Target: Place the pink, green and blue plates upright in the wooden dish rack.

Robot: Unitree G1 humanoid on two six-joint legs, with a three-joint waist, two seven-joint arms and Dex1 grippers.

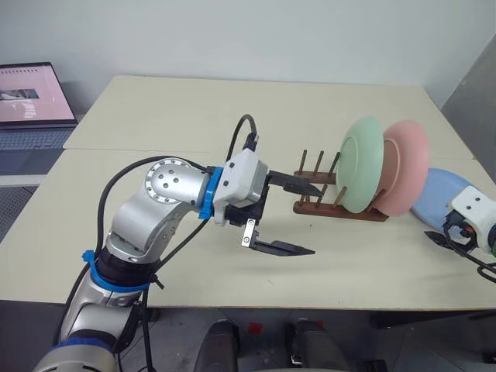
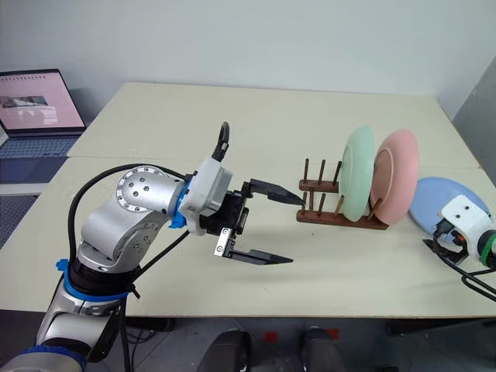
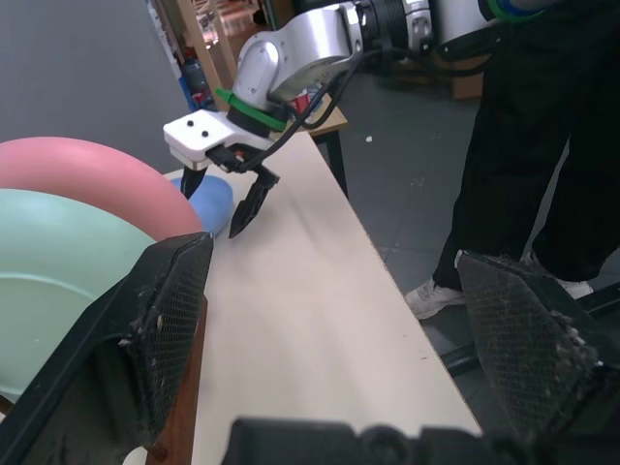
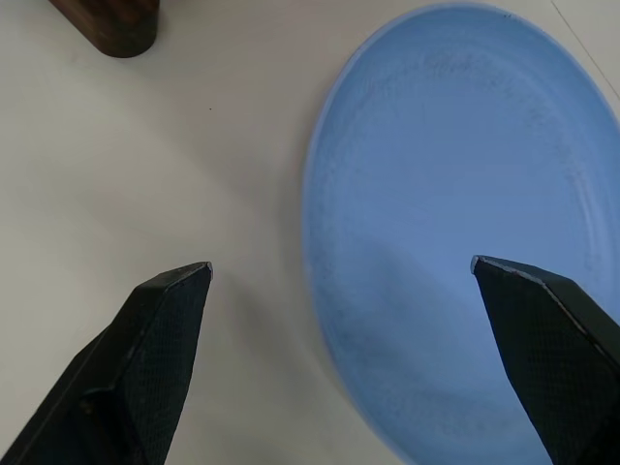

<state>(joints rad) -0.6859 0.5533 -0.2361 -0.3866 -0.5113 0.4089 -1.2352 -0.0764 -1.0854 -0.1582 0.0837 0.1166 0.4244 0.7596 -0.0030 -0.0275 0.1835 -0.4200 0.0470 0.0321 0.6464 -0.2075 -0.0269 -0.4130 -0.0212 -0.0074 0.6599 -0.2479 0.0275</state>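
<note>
Rack (image 2: 341, 209): stood on the table (image 2: 232, 132), right of centre, its empty pegs toward the left arm.
Green plate (image 2: 357, 173): upright in the rack, at the rack's right part.
Pink plate (image 2: 395, 177): upright too, just right of the green one, at the rack's right end.
Blue plate (image 2: 439, 203): lay flat on the table, just right of the rack, not in it.
Left gripper (image 2: 281, 226): hung above the table, pointing toward the rack's empty end; jaws wide open, nothing between them; the upper fingertip was close to the nearest pegs, whether touching could not be told.
Right gripper (image 3: 221, 199): low at the table's right edge, beside the blue plate; jaws open and empty; in the right wrist view one fingertip was over bare table, the other over the plate.
Laptop (image 2: 35, 108): open, on a surface off the table's far left corner.
Person (image 3: 542, 136): dark trousers and light shoes stood on the floor beside the table, in the left wrist view.
</note>
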